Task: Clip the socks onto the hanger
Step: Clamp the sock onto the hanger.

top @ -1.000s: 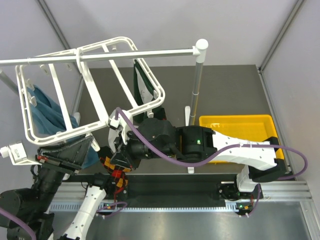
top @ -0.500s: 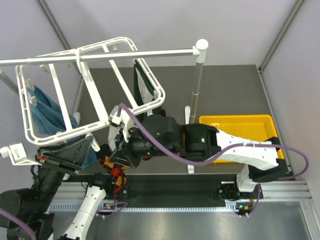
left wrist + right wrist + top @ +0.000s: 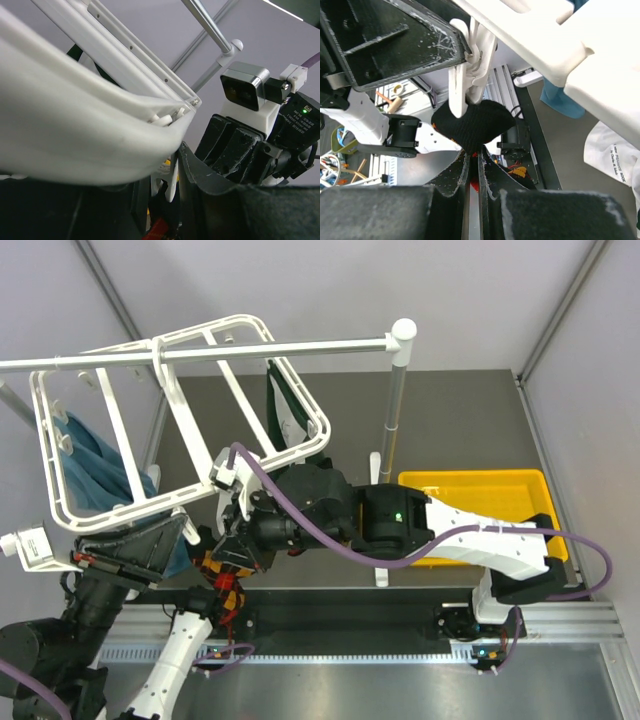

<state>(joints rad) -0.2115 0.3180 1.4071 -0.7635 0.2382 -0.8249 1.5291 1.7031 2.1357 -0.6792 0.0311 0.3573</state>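
Observation:
The white hanger (image 3: 190, 440) hangs tilted from the silver rail. My left gripper (image 3: 183, 535) is shut on a white clip (image 3: 172, 180) at the frame's near rim (image 3: 75, 135); the clip sits between its fingers. My right gripper (image 3: 474, 152) is shut on a dark argyle sock (image 3: 472, 122) and holds its black top edge up against the tip of that clip (image 3: 462, 85). In the top view the right gripper (image 3: 228, 548) is close beside the left one, with the sock's red and orange diamonds (image 3: 222, 580) hanging below. A dark green and white cloth hangs on the hanger's right side.
A blue cloth (image 3: 85, 465) hangs on the hanger's left side. White fabric with print (image 3: 615, 150) lies under the frame. The silver rail (image 3: 300, 345) rests on an upright post (image 3: 395, 420). A yellow tray (image 3: 480, 502) lies at the right.
My right gripper has moved left and slightly up with the sock, closer to the clip held by my left gripper. The left arm and hanger have barely moved.

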